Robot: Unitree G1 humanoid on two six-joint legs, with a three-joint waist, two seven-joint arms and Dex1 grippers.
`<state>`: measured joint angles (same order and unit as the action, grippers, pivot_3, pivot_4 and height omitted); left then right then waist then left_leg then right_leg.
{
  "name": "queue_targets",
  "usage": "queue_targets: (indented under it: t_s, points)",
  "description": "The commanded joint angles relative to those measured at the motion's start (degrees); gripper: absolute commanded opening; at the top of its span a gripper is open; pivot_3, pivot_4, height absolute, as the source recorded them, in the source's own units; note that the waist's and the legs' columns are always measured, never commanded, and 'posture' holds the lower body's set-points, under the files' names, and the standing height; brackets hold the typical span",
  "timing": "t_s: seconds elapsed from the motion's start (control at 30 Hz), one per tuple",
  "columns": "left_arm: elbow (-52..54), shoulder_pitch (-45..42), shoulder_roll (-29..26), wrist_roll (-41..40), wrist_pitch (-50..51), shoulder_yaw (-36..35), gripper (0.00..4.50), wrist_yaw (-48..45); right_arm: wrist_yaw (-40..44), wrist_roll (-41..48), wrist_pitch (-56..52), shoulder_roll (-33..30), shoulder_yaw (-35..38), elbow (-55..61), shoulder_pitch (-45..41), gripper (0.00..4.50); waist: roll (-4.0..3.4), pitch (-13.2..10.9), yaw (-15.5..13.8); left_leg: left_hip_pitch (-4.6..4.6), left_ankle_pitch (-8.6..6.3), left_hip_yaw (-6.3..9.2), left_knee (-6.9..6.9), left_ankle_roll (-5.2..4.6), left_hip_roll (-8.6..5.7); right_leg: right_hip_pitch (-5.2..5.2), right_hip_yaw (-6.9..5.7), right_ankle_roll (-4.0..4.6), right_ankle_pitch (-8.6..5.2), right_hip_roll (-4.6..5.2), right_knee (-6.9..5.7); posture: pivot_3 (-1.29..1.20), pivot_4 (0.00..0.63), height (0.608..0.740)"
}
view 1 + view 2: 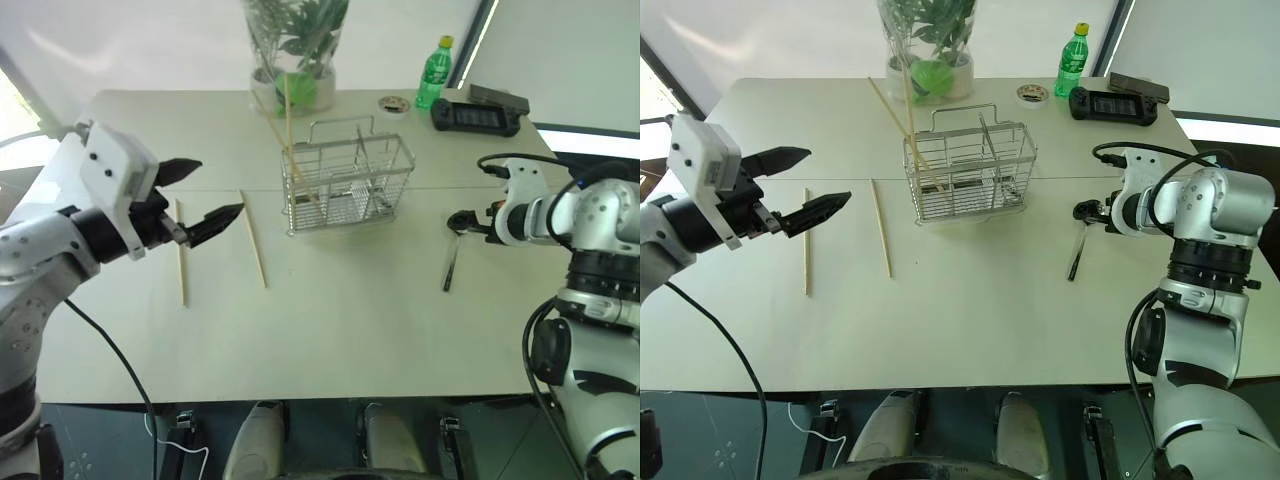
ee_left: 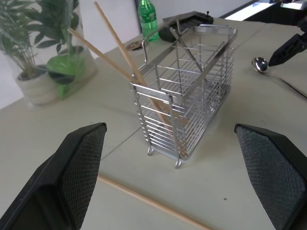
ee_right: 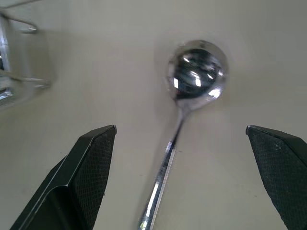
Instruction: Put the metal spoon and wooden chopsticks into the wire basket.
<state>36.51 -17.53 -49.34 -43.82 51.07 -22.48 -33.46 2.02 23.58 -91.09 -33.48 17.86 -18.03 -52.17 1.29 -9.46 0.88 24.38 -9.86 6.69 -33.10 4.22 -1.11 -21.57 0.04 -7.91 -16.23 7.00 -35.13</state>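
The wire basket (image 1: 346, 182) stands at mid-table with two wooden chopsticks (image 1: 286, 128) leaning out of its left end. Two more chopsticks lie flat left of it, one (image 1: 254, 242) nearer the basket and one (image 1: 181, 255) further left. My left gripper (image 1: 220, 187) hovers open above those two, pointing level at the basket (image 2: 187, 105). The metal spoon (image 1: 450, 268) lies right of the basket, its handle running toward the front edge. My right gripper (image 1: 462, 222) is open and tilted down just over the spoon's bowl (image 3: 196, 72), with one finger on either side and apart from it.
At the back of the table stand a glass vase of green plants (image 1: 295, 50), a green bottle (image 1: 434, 75), a small tape roll (image 1: 394, 104) and a black device (image 1: 478, 115). The table's front edge (image 1: 300, 392) lies close to me.
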Motion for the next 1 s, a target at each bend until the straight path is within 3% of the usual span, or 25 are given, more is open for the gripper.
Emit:
queue_targets:
  t_s: [0.03,0.5,0.6,0.7,0.83,1.0]
  points:
    - [3.51,0.50,-1.34,-1.73,0.46,-3.39,4.50,1.28,0.32,-2.65,2.43,0.91,-0.65,-4.02,-2.29,4.48,0.00,0.00,0.28,-0.01,0.00,0.00,0.00,0.00,0.00,0.00,0.00,0.00,0.00,-0.01,0.00,0.00,0.150,0.720]
    - [6.54,4.29,-5.15,-11.18,3.37,-6.35,4.50,0.63,2.39,-7.24,7.74,6.86,-3.36,-10.28,-3.46,4.48,-0.01,0.00,0.42,-0.20,0.00,0.01,0.00,0.00,0.07,0.14,0.01,-0.08,0.04,-0.09,-0.06,0.00,0.150,0.720]
    - [5.96,4.63,-6.44,-20.29,5.21,-8.42,4.50,-1.46,1.96,-7.99,7.32,7.64,-2.80,-10.22,-2.84,3.68,0.01,0.01,0.52,-0.24,0.00,0.01,0.00,0.00,0.08,0.15,0.01,-0.01,0.00,-0.09,-0.06,0.00,0.150,0.720]
    - [5.04,4.50,-8.40,-24.50,5.75,-8.71,4.50,-1.97,2.03,-8.77,7.60,8.04,-2.26,-10.37,-2.75,2.26,0.00,0.01,0.67,-0.25,0.00,0.02,0.02,0.00,0.10,0.14,0.01,0.00,0.00,-0.10,-0.07,0.00,0.150,0.720]
    - [5.38,5.22,-10.63,-23.11,4.13,-7.02,4.50,-3.73,2.37,-9.28,8.63,8.45,-1.46,-10.71,-2.90,0.25,-0.01,0.01,1.27,-0.26,0.00,0.02,0.03,0.00,0.10,0.15,0.01,0.01,-0.01,-0.10,-0.06,0.00,0.150,0.720]
    - [4.95,5.31,-11.40,-22.40,2.97,-6.15,4.50,-4.48,3.19,-9.68,9.66,8.56,-1.64,-10.67,-2.75,0.11,-0.01,0.01,1.64,-0.29,0.00,0.02,0.05,0.00,0.11,0.16,0.01,0.02,-0.01,-0.11,-0.07,0.00,0.150,0.720]
